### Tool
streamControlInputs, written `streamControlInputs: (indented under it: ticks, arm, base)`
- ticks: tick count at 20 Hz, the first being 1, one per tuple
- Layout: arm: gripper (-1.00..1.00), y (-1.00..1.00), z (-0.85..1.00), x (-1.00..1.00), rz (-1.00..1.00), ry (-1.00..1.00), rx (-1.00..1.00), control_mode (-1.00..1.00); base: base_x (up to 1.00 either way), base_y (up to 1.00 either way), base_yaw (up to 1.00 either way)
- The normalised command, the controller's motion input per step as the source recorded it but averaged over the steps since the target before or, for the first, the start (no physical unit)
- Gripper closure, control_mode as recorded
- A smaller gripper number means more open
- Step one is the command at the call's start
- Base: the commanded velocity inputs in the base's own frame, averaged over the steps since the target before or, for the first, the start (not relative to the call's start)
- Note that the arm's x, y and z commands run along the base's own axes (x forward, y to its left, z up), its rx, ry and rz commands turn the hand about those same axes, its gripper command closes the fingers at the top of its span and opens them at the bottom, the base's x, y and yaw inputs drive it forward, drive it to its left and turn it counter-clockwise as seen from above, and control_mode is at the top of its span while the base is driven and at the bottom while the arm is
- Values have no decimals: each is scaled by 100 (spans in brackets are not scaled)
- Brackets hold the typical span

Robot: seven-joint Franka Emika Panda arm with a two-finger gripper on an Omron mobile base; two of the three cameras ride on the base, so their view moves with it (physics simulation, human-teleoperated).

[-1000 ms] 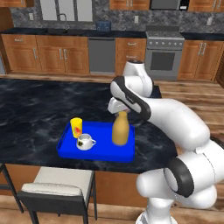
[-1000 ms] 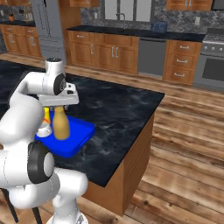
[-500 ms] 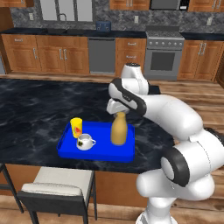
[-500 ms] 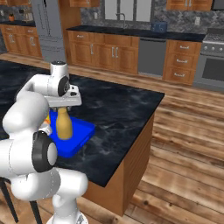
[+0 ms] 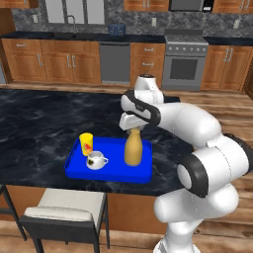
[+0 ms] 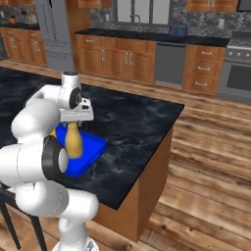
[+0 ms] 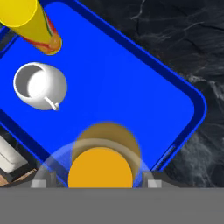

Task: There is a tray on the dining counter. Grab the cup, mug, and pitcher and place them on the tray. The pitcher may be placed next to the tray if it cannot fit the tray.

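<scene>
The blue tray [image 5: 113,167] [image 6: 89,147] [image 7: 127,74] lies near the front edge of the dining counter [image 5: 39,118] [image 6: 132,127]. On its left end stand the yellow cup [image 5: 86,143] [image 7: 30,22] and, just in front of it, the white mug [image 5: 96,159] [image 7: 39,85]. Held upright just above the tray's right half is the mustard pitcher [image 5: 133,150] [image 6: 73,142] [image 7: 100,168]. My gripper [image 5: 132,127] [image 6: 73,120] [image 7: 96,183] hangs straight above its neck, closed on the clear rim, with a finger on each side.
A cushioned stool [image 5: 64,210] stands below the counter's front edge under the tray. The counter ends to the right of the tray, over the wooden floor [image 6: 206,186]. Wooden cabinets and a stove [image 5: 184,64] line the back wall.
The arm's elbow has swung upward and to the right while the hand has stayed over the pitcher. Cup and mug have kept their places on the tray; the pitcher has moved with the hand.
</scene>
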Motion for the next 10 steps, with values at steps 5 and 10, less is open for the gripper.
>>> streamControlInputs:
  ticks: [5,10]
  arm:
    - [100,0,-20,19,0,5,0,-100]
    - [100,1,-22,17,0,4,0,-100]
  base:
    - [0,0,0]
    - [0,0,0]
